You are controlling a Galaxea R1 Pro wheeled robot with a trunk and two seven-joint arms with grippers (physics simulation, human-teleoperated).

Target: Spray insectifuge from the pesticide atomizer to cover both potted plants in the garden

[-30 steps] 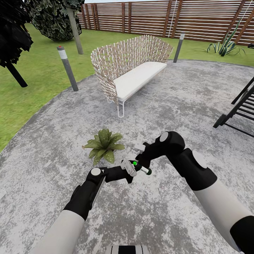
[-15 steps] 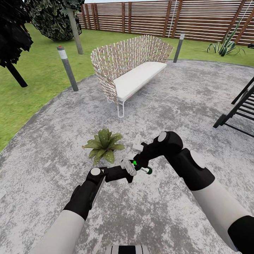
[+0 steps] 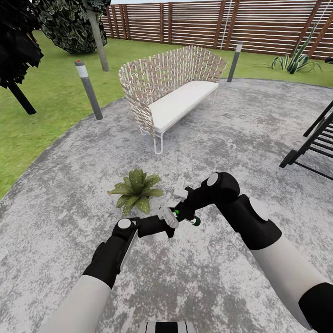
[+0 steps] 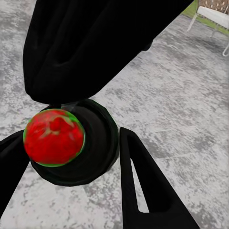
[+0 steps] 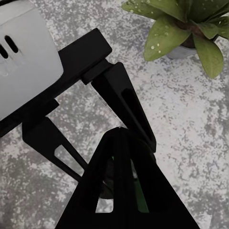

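Note:
The pesticide atomizer (image 3: pixel 188 221) is a slender dark green bottle that I hold low over the grey paving, with my left gripper (image 3: pixel 182 214) shut on it. In the right wrist view the right gripper (image 5: pixel 119 143) has its fingers closed to a point over a green sliver of the atomizer (image 5: pixel 138 191). My left gripper (image 3: pixel 167 217) meets it from the left. It is shut, with its fingers (image 4: pixel 143 181) on either side of the round black end of the atomizer (image 4: pixel 95 143). One potted plant (image 3: pixel 135 189) (image 5: pixel 191 28) sits on the paving just beyond the grippers. The other potted plant is out of view.
A wicker bench (image 3: pixel 171 92) with a white cushion stands behind the plant. Two bollard lamps (image 3: pixel 88 90) (image 3: pixel 234 61) edge the paving, and a black slatted chair (image 3: pixel 314 143) is at the right. Lawn, trees and a wooden fence (image 3: pixel 208 23) lie beyond.
My right gripper and the atomizer have barely moved. The left arm has barely moved.

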